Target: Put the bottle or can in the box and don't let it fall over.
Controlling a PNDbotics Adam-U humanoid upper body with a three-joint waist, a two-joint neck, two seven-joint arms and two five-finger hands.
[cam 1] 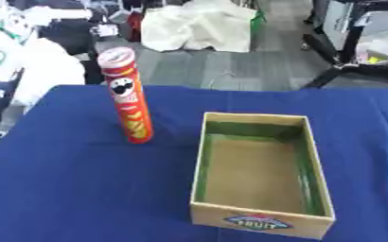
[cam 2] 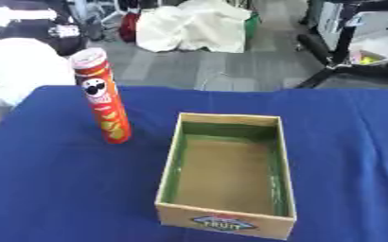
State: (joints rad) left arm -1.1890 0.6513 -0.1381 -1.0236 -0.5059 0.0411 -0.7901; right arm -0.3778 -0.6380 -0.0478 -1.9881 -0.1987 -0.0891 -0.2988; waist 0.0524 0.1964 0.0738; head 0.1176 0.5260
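Nearest the lens, an open cardboard box (cam 1: 261,222) with a "FRUIT" label and green inner walls is sitting at lower centre-right on the blue tablecloth (cam 1: 65,189). Left of it, a little apart, a tall red chip can (cam 1: 127,96) is standing upright. Neither hand is showing, so their fingers cannot be judged.
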